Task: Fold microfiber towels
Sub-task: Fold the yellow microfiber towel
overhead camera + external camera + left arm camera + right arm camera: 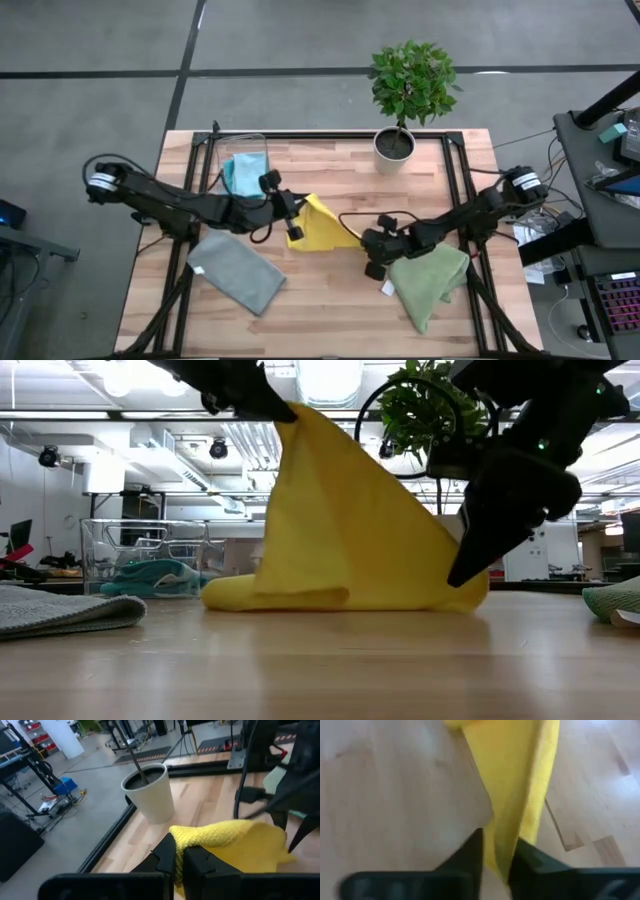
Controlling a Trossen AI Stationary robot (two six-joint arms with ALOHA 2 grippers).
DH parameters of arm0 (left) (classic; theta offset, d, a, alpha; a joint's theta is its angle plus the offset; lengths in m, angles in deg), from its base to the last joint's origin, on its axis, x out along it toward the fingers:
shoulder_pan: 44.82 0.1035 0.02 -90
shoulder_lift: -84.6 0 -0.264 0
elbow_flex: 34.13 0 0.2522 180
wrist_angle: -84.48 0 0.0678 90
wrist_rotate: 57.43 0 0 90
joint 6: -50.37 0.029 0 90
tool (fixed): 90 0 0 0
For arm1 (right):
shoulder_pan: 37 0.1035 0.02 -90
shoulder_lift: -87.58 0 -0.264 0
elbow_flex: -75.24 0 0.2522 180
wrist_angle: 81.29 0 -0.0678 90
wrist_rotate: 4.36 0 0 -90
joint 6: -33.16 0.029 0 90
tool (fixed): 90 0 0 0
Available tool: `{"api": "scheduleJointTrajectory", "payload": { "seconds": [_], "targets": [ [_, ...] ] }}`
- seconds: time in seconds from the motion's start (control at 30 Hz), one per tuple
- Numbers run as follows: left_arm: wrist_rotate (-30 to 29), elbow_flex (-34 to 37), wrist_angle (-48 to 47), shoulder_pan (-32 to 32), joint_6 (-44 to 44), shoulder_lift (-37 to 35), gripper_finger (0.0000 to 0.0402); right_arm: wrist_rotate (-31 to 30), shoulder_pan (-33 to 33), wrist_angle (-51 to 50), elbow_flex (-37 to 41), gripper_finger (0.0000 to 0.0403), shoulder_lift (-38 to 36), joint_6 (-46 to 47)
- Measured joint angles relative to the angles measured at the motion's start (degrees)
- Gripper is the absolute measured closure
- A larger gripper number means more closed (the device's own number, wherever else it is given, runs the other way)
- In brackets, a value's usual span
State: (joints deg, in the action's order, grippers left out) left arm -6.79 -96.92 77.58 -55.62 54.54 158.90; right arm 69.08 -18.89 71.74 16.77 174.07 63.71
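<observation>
The yellow towel (pixel 322 224) is in the middle of the table (pixel 330 310), and both arms work on it. The left gripper (pixel 179 860) has its fingers pressed together on one corner and holds it up high, so in the low view the cloth hangs like a tent while its lower edge lies on the wood. The right gripper (pixel 498 851) is down at the other end, near the table; its fingers are closing on a thin edge of the towel, and the cloth passes between them. I judge the step is to make the first fold of this towel. To do it well, the two grippers should move together and keep the cloth lightly stretched between them, because a slack edge will roll under, as the low view already shows a little at the bottom. The raised corner should travel over the lying part and come down on the opposite edge, so that the corners meet. The grip of the right gripper looks very narrow, so a strong pull may let the cloth slip out. The grey towel (pixel 238 272) lies flat near the left front of the table, and the green towel (pixel 430 280) lies just beside the right gripper; a teal towel (pixel 243 172) is in the bin (pixel 243 142) at the back. The plant pot (pixel 394 145) stands well apart, so the fold has enough free place.
</observation>
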Motion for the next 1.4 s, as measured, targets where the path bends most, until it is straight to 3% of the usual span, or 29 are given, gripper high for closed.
{"api": "scheduleJointTrajectory", "payload": {
  "seconds": [0.13, 0.27, 0.53, 0.77, 0.93, 1.27, 1.4],
  "targets": [
    [0.1, 0.0, 0.1, -0.4, 2.5, -2.4, 0.0402, 0.0, 0.0, -2.1, -0.2, 0.0389, -1.1, -1.7],
    [0.5, 0.0, -0.3, -0.5, 2.7, -6.6, 0.0402, -0.7, 0.0, -12.0, -4.3, 0.0394, -5.1, -3.4],
    [9.7, 0.0, -0.2, -0.4, 1.9, -15.6, 0.0401, -3.0, -0.5, -31.1, -16.7, 0.0394, -11.9, -12.4],
    [15.4, 0.0, -10.9, -0.4, -8.8, -20.5, 0.0401, -3.0, -0.7, -45.3, -31.1, 0.0394, -13.3, -18.4],
    [16.3, 0.0, -19.0, -0.4, -15.3, -21.2, 0.0401, -3.0, -1.5, -52.7, -39.2, 0.0394, -12.4, -24.2],
    [16.3, 0.0, -23.3, 2.0, -15.8, -20.7, 0.0401, -6.5, -7.3, -54.2, -39.8, 0.0394, -12.1, -30.5],
    [16.5, -0.2, -23.5, 4.8, -14.8, -20.8, 0.0401, -10.7, -9.7, -54.2, -39.4, 0.0394, -12.1, -33.2]
  ]
}}
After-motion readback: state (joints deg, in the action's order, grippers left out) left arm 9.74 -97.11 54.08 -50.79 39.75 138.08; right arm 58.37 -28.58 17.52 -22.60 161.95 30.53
